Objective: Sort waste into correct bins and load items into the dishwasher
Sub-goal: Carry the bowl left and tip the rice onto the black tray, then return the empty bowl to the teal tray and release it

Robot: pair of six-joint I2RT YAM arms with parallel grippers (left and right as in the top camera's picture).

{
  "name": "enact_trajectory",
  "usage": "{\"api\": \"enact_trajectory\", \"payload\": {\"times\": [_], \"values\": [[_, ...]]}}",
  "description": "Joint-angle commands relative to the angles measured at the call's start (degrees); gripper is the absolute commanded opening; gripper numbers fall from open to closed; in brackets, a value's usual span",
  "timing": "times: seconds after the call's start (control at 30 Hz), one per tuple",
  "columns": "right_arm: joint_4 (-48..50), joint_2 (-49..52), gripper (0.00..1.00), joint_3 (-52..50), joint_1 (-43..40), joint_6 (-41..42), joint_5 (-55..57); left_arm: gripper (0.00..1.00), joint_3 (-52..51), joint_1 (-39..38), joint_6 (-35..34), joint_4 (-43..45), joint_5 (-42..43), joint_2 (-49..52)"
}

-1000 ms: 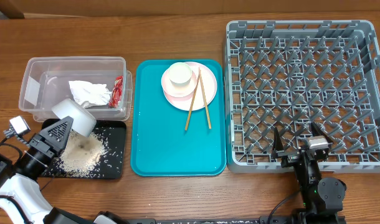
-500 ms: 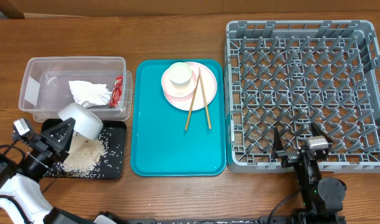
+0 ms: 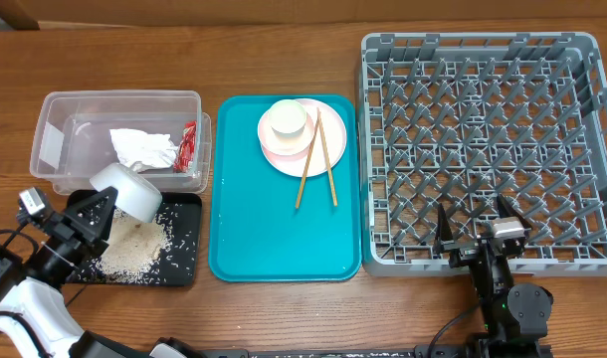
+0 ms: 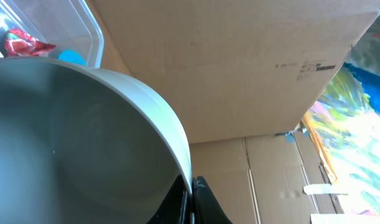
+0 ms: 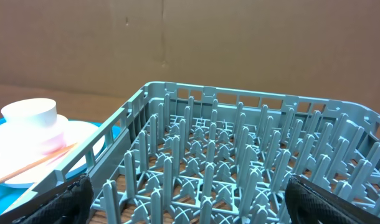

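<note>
1. Now: your left tool (image 3: 95, 207) is clamped on the rim of the big bowl (image 3: 130, 189), which is tipped over the black tray (image 3: 187, 270). The right tool (image 3: 473, 224) is spread open and empty at the near edge of the rack (image 3: 483, 99).
2. Tip steeply, mouth over the rice pile (image 3: 134, 244). Check the inside is clean before you carry it to the rack.
3. Count: one big bowl, one cup (image 3: 287, 119), one plate (image 3: 274, 152), two chopsticks (image 3: 308, 159). One tissue (image 3: 142, 147) and one wrapper (image 3: 187, 146) are in the tub (image 3: 65, 104).
</note>
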Motion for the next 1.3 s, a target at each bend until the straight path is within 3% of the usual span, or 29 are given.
{"api": "enact_trajectory", "payload": {"times": [0.0, 0.17, 0.3, 0.43, 0.6, 0.7, 0.77, 0.93, 1.27], "values": [[0.31, -0.61, 1.0, -0.61, 0.11, 0.15, -0.11, 0.04, 0.24, -3.08, -0.48, -0.17, 0.9, -1.68], [0.31, -0.61, 1.0, -0.61, 0.11, 0.15, -0.11, 0.04, 1.68, -13.11, -6.84, -0.15, -11.28, -6.49], [0.31, -0.61, 1.0, -0.61, 0.11, 0.15, -0.11, 0.04, 5.46, -27.21, -13.42, -0.15, -27.17, -11.37], [0.31, -0.61, 1.0, -0.61, 0.11, 0.15, -0.11, 0.04, 8.87, -46.42, -16.61, -0.17, -47.28, -13.86], [0.31, -0.61, 1.0, -0.61, 0.11, 0.15, -0.11, 0.04, 9.16, -73.68, -19.67, -2.25, -78.55, -11.87], [0.28, -0.61, 1.0, -0.61, 0.11, 0.15, -0.11, 0.04, 9.16, -87.97, -21.84, -4.04, -92.32, -7.41], [0.31, -0.61, 1.0, -0.61, 0.11, 0.15, -0.11, 0.04, 9.16, -94.31, -22.53, -4.28, -97.11, -3.87], [0.31, -0.61, 1.0, -0.61, 0.11, 0.17, -0.11, 0.04, 9.18, -101.42, -25.59, -5.84, -103.84, 4.59], [0.31, -0.61, 1.0, -0.61, 0.11, 0.15, -0.11, 0.04, 9.18, -94.95, -25.46, -6.82, -105.13, 10.51]]}}
